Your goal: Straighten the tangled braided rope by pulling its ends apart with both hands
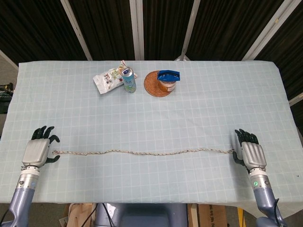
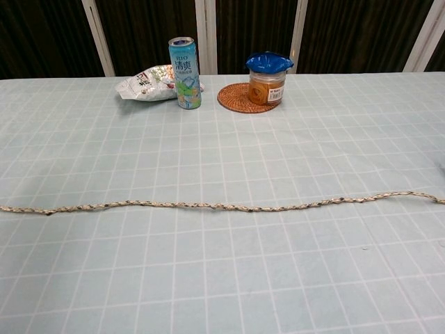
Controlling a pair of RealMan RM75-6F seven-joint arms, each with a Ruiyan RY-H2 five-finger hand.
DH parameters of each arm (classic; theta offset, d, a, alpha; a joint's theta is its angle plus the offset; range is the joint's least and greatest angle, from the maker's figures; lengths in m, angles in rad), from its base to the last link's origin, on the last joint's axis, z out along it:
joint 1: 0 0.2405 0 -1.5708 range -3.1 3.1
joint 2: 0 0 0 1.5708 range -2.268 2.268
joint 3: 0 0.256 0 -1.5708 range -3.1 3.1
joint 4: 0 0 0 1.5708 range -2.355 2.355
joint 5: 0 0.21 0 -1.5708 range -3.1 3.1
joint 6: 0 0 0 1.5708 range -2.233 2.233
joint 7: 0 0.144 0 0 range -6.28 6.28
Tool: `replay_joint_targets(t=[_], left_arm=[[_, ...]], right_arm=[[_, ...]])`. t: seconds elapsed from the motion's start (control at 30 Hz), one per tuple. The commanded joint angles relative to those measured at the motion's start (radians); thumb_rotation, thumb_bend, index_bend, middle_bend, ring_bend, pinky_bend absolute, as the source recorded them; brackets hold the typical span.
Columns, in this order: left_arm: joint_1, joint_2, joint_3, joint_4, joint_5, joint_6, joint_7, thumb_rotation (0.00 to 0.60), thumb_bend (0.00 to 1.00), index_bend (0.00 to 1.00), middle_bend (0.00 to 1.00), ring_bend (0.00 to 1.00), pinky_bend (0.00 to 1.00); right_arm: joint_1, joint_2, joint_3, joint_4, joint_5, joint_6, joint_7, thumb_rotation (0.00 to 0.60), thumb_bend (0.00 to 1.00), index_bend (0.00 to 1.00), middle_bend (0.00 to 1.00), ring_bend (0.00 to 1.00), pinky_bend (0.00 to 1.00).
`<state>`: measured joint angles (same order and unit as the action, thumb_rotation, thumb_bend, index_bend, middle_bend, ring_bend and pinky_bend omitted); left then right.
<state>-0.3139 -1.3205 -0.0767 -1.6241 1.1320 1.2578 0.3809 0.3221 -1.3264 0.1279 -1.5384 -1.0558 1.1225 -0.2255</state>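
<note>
The rope lies in a long, slightly wavy line across the table. The left hand sits at one end and the right hand at the other, both with fingers spread, holding nothing.

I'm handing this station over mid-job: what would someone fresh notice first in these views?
The braided rope stretches nearly straight across the near part of the table, with a slight waviness. The left hand and right hand sit at its two ends, fingers spread; whether either grips the rope is unclear. At the far edge stand a can, a snack bag and a blue-lidded jar on a woven coaster.
</note>
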Motion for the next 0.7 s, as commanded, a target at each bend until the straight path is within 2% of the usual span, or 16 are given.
replay_joint_targets(t=[0.03,0.13,0.23,0.4,0.57,0.7], left_arm=[[0.006,0.023,0.002,-0.022,-0.001,0.003,0.003,0.600,0.12,0.29,0.01,0.00,0.00],[0.016,0.049,0.003,-0.048,0.009,0.013,-0.015,0.600,0.10,0.23,0.00,0.00,0.00],[0.036,0.084,0.004,-0.075,0.042,0.042,-0.060,0.600,0.10,0.21,0.00,0.00,0.00],[0.084,0.143,0.013,-0.115,0.146,0.122,-0.187,0.600,0.10,0.21,0.00,0.00,0.00],[0.148,0.188,0.070,-0.106,0.275,0.208,-0.263,0.600,0.10,0.19,0.00,0.00,0.00],[0.191,0.211,0.110,-0.079,0.355,0.264,-0.300,0.600,0.10,0.16,0.00,0.00,0.00]], right_arm=[[-0.003,0.010,0.005,-0.015,0.014,0.009,-0.013,0.600,0.51,0.00,0.00,0.00,0.00],[-0.009,0.026,0.008,-0.031,0.015,0.025,-0.020,0.600,0.51,0.00,0.00,0.00,0.00],[-0.022,0.055,0.010,-0.058,-0.009,0.057,-0.014,0.600,0.52,0.00,0.00,0.00,0.00],[-0.066,0.107,0.007,-0.107,-0.130,0.167,0.056,0.600,0.52,0.00,0.00,0.00,0.00],[-0.135,0.142,-0.059,-0.096,-0.324,0.310,0.101,0.600,0.52,0.00,0.00,0.00,0.00],[-0.191,0.170,-0.104,-0.108,-0.414,0.394,0.148,0.600,0.52,0.00,0.00,0.00,0.00]])
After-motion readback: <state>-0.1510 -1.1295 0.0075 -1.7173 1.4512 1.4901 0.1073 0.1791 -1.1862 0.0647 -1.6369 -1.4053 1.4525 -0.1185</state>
